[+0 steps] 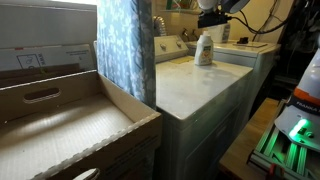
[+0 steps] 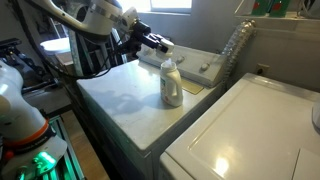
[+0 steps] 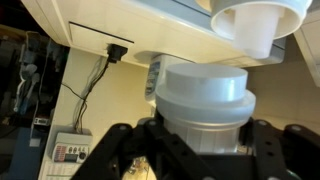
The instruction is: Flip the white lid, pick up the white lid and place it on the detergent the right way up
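The white lid [image 3: 205, 100], a round white cap, fills the wrist view, and my gripper [image 3: 205, 140] is shut on it with a black finger on either side. The detergent [image 2: 172, 82], a small cream bottle with a yellow label, stands upright on the white washer top [image 2: 120, 95] and shows in both exterior views [image 1: 204, 48]. My gripper [image 2: 153, 43] hangs in the air just behind and above the bottle, apart from it; it also shows in an exterior view [image 1: 212, 16]. A white cup-like shape [image 3: 262, 25] sits at the wrist view's top right; I cannot tell what it is.
A second white machine [image 2: 250, 135] stands beside the washer, which has a control panel [image 2: 207, 68] at the back. A blue patterned curtain [image 1: 125, 45] and a large open box [image 1: 60, 125] stand near the washer. A green-lit device [image 1: 290, 140] is the base of my arm.
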`<state>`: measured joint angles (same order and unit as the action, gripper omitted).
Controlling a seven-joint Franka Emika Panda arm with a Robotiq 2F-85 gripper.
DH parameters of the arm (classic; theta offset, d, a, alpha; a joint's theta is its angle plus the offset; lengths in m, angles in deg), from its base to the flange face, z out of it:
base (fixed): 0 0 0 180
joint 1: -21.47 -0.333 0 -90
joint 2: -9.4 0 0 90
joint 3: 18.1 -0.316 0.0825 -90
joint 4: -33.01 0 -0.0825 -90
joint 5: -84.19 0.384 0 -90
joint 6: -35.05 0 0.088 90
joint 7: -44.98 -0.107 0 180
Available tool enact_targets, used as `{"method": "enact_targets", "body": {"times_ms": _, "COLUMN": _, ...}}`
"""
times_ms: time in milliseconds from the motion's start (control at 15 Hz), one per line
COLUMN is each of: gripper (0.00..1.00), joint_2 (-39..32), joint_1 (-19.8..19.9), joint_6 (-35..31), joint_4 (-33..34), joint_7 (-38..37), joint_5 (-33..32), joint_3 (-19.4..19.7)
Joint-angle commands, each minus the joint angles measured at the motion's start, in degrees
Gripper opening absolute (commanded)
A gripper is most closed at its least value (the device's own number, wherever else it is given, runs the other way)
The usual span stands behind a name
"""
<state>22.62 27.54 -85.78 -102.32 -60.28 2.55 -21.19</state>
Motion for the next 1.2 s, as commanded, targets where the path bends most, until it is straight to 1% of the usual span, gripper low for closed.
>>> {"method": "enact_targets", "body": {"times_ms": 0, "gripper": 0.38, "joint_2": -3.7, "joint_1": -2.7, "joint_6": 2.1, "joint_4": 1.4, "joint_7": -3.6, "joint_5": -3.9, "joint_3": 0.9}}
{"method": "enact_targets", "body": {"times_ms": 67, "gripper": 0.63, "joint_2": -1.7, "joint_1": -3.0, "joint_6": 1.0, "joint_4": 0.5, "joint_7": -1.5, "joint_5": -2.1, "joint_3": 1.7}}
{"method": "enact_targets", "body": {"times_ms": 333, "gripper": 0.63, "joint_2": -3.5, "joint_1": -3.5, "joint_6": 1.8, "joint_4": 1.5, "joint_7": -2.2, "joint_5": -2.6, "joint_3": 1.6}}
{"method": "enact_targets", "body": {"times_ms": 400, "gripper": 0.38, "joint_2": -3.6, "joint_1": -3.5, "joint_6": 1.8, "joint_4": 1.6, "joint_7": -2.2, "joint_5": -2.6, "joint_3": 1.6}}
{"method": "enact_targets", "body": {"times_ms": 667, "gripper": 0.38, "joint_2": -4.2, "joint_1": -4.6, "joint_6": 3.7, "joint_4": 1.7, "joint_7": -6.3, "joint_5": -5.9, "joint_3": 0.7}}
{"method": "enact_targets", "body": {"times_ms": 867, "gripper": 0.38, "joint_2": -4.6, "joint_1": -5.4, "joint_6": 6.5, "joint_4": 1.3, "joint_7": -9.4, "joint_5": -9.4, "joint_3": 0.5}}
{"method": "enact_targets", "body": {"times_ms": 1133, "gripper": 0.38, "joint_2": -5.7, "joint_1": -6.1, "joint_6": 10.0, "joint_4": 0.8, "joint_7": -11.7, "joint_5": -11.2, "joint_3": 0.8}}
